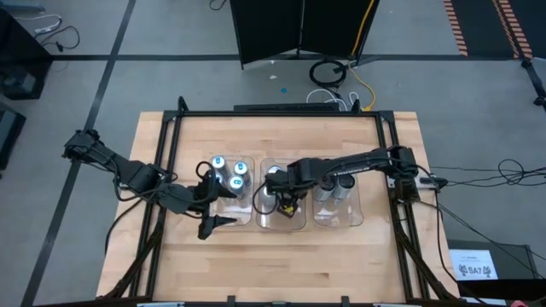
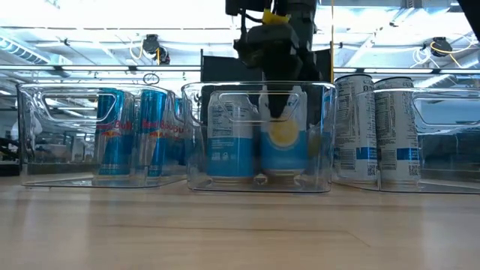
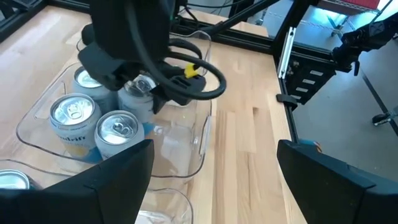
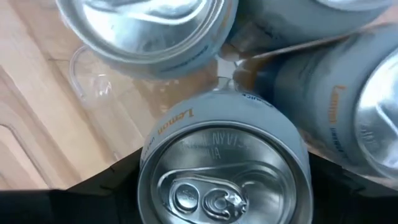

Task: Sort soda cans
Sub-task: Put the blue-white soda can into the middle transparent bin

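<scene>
High view: three clear trays in a row on the wooden table. Blue-topped soda cans fill the tray at 9 o'clock. Left gripper released, off that tray's 7 o'clock corner; right gripper inside the middle tray.
Low view: right gripper hangs in the middle tray over a lemon can.
Left wrist view: left fingers spread, holding nothing.
Right wrist view: lemon can sits between the right fingers, apparently grasped.
</scene>
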